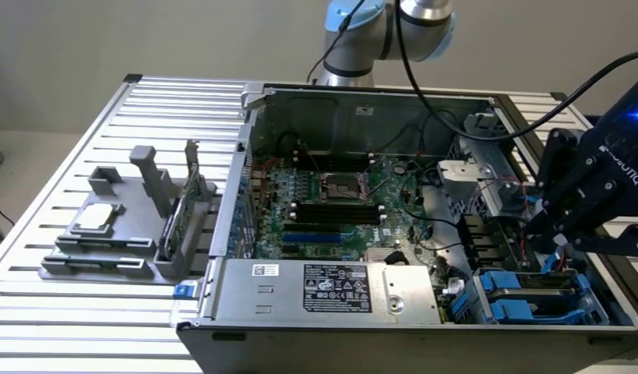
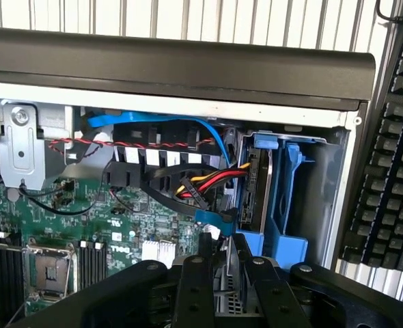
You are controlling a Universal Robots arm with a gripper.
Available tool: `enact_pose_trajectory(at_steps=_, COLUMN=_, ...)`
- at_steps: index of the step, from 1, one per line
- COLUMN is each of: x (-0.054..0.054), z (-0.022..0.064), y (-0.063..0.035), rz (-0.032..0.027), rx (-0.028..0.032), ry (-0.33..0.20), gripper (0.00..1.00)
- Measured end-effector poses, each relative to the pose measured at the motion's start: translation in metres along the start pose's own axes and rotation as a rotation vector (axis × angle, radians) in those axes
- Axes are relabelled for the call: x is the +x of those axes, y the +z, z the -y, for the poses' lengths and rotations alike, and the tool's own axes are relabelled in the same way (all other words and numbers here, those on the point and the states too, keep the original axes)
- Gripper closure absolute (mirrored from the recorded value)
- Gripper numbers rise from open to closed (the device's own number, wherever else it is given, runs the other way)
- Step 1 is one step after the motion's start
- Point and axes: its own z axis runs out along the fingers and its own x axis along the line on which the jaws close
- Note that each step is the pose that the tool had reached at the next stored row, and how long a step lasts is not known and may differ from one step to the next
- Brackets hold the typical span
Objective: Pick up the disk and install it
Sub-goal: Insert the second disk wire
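Gripper (image 2: 218,273) fills the wrist foreground, fingers partly open with nothing between them, not yet closed on the disk. Disk (image 2: 255,191) sits directly ahead of the fingertips, standing on edge in its blue carrier inside the drive bay (image 2: 294,198), long axis running away from the gripper. Red, yellow and blue cables (image 2: 201,181) crowd just beside it. In the exterior view the gripper (image 1: 563,238) hangs over the drive bay (image 1: 532,292) of the open PC case (image 1: 246,156).
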Motion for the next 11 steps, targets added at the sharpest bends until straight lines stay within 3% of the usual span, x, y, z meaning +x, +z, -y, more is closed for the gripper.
enact_pose_trajectory(at_steps=11, x=0.0015, z=-0.0039, y=-0.0003, rz=0.0129, rx=0.0009, ry=0.001, gripper=0.74)
